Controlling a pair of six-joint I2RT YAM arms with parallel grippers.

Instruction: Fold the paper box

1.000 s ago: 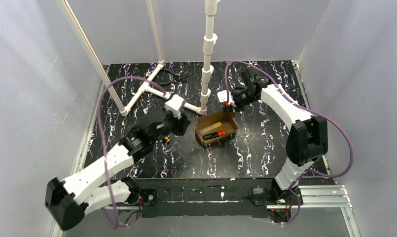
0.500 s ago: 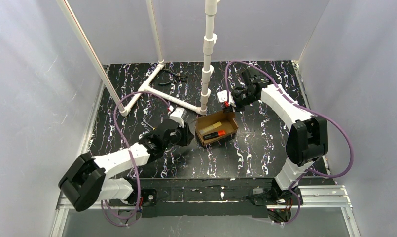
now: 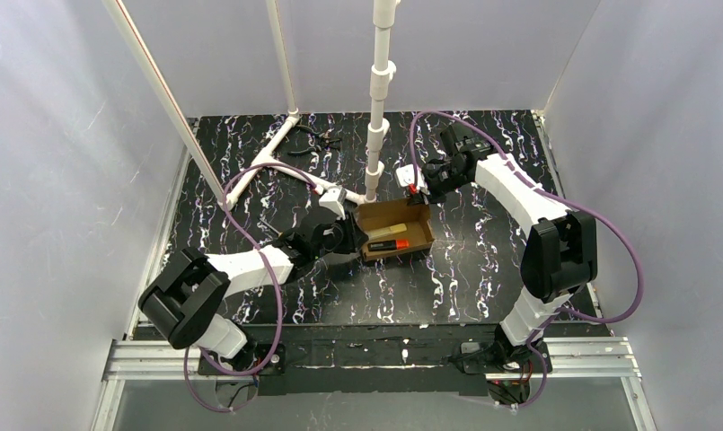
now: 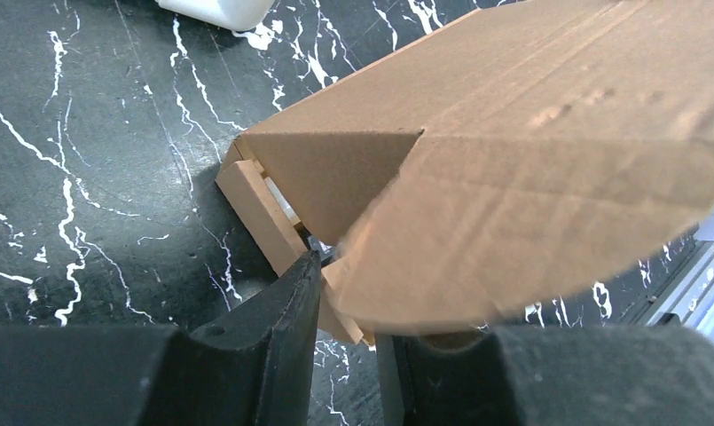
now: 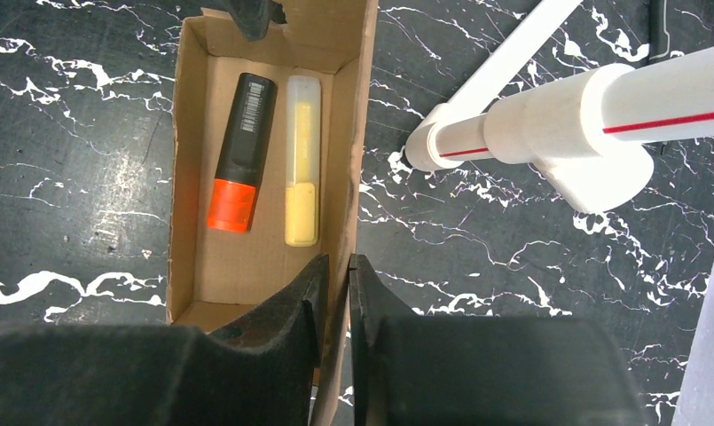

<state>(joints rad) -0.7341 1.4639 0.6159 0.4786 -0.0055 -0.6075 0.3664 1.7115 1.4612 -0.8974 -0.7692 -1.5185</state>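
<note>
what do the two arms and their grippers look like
The left arm and right arm are both built from smooth white shell links joined by bulky black joints, and a looping purple cable runs along each. The left gripper and right gripper have matte black, tapered fingers.

A black surface [image 3: 483,269] veined with white is seen enclosed on three sides by plain pale grey walls [image 3: 61,180], evenly lit. White PVC pipes [image 3: 380,90] are set upright towards the back and joined low on the surface by fittings, with a further pipe [image 3: 160,90] slanted at the left. An aluminium rail [image 3: 591,355] is fixed along the near edge.
</note>
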